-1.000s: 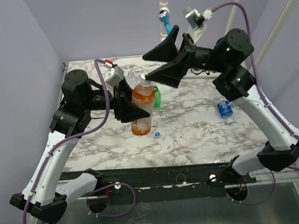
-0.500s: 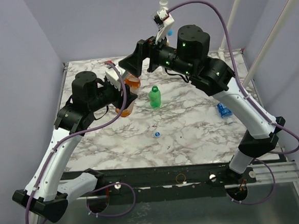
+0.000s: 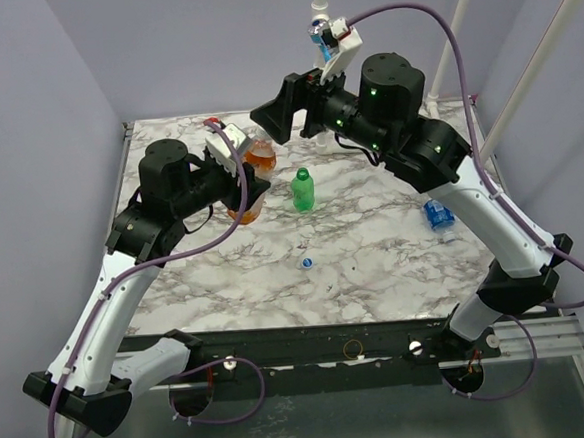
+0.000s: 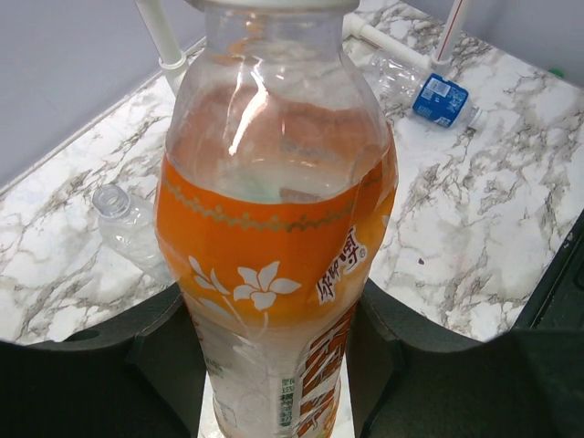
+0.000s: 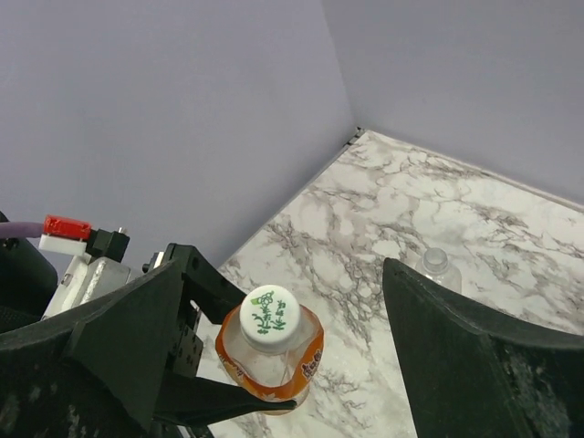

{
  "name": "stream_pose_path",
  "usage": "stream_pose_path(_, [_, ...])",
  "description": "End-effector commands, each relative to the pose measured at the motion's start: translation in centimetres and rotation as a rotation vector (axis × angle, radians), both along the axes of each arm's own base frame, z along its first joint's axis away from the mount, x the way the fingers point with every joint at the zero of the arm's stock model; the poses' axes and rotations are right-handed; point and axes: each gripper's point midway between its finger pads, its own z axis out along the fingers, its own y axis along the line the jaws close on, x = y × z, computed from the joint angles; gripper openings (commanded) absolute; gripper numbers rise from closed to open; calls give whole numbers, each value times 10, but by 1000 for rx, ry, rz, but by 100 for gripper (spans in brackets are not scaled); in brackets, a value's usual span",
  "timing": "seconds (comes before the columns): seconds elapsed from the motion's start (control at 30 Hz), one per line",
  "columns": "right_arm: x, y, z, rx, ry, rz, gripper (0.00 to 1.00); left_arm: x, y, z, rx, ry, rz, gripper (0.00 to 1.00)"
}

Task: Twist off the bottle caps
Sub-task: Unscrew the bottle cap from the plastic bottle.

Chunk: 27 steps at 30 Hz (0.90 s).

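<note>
We've got the left pincer [image 4: 274, 383] clamped on the orange bottle [image 4: 274, 246], one finger on each side of its label, just left of the middle of the bench [image 3: 376, 273]. Its base is clear of the marble. Its white cap [image 5: 269, 318], printed with a green flower, is on. Above hangs the right pincer [image 5: 285, 283], spread wide and gripping nothing. The green bottle [image 3: 303, 189] stands nearby, the blue-label bottle [image 3: 438, 215] lies at the right, and a loose cap [image 3: 307, 262] sits nearer us.
</note>
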Motion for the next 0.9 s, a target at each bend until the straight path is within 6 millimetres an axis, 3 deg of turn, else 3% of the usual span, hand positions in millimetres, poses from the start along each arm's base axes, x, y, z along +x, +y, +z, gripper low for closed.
stream_pose_path(0.0, [-4,-18,27,66,-26,-17,93,-8,-3,15,-37,-42,-31,0])
stream_pose_path(0.23, [-3,6,-15,18,64,55,90,-4,-3,26,-59,-41,-9,0])
stream_pose_path(0.47, [1,23,-30,22,87,96,81,-1,-4,22,-58,-25,1,0])
stream_pose_path(0.57, [4,27,-31,26,89,98,68,-1,-4,22,-56,-25,-3,0])
stream_pose_path(0.67, [6,30,-32,45,84,100,40,-7,-7,22,-65,-18,-33,0])
stream_pose_path(0.77, [4,32,-33,77,90,107,12,-13,-12,21,-83,2,-68,21])
stream_pose_path(0.83, [2,30,-32,107,90,108,2,-16,-14,19,-106,37,-69,47])
stream_pose_path(0.87, [0,27,-27,131,78,108,1,-16,-15,19,-121,52,-67,68])
